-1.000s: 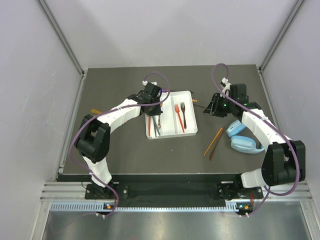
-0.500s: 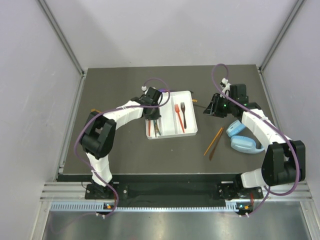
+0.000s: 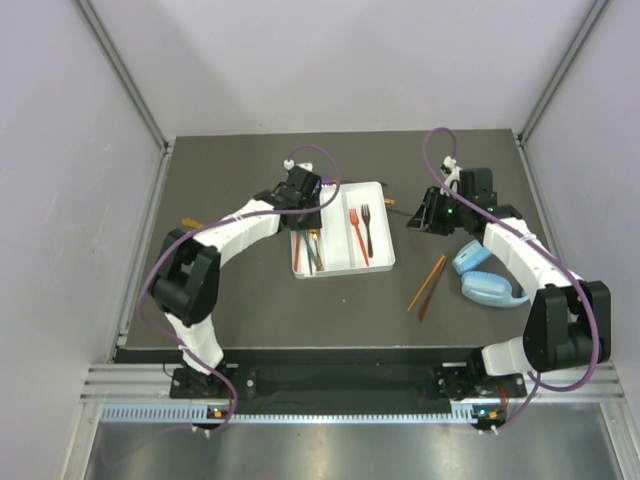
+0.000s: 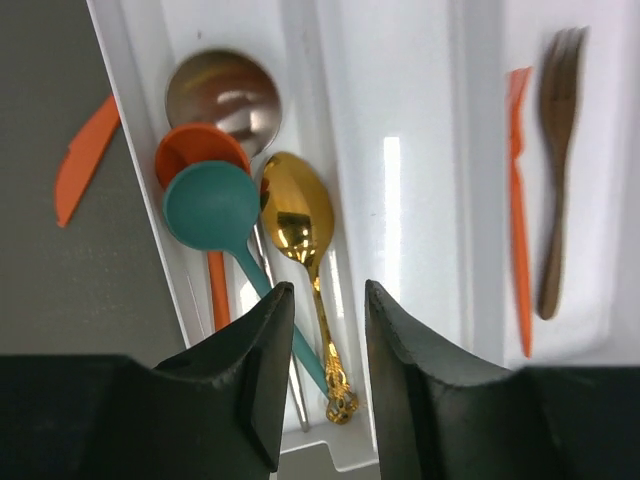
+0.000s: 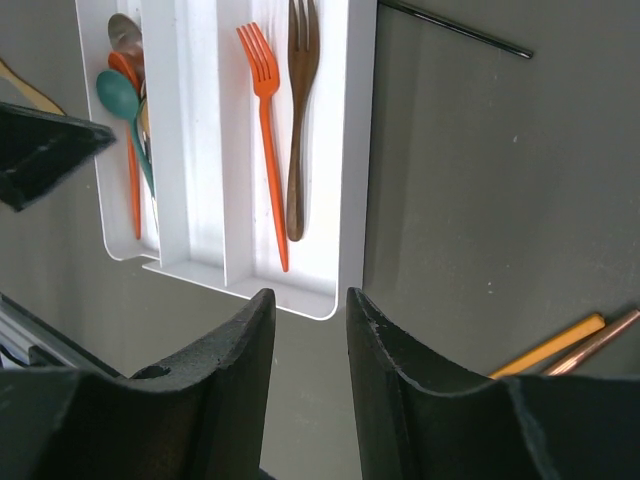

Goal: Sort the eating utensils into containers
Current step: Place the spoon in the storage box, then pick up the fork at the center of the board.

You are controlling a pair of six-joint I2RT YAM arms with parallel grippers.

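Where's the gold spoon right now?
In the left wrist view, the gold spoon lies in the leftmost compartment of the white tray. It sits just right of the teal spoon, beneath the open left gripper.

Spoons [image 4: 212,205] lie in the tray's [image 3: 337,240] left compartment, forks [image 5: 298,120] in its right; sticks [image 3: 427,283] lie on the surface [image 3: 250,300] right of it, headphones [image 3: 487,288] farther right

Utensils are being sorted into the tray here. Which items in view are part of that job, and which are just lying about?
Part of the job: white tray; spoons and forks already in it; orange knife, chopstick pair and black stick loose outside it.
Lying about: light-blue headphones.
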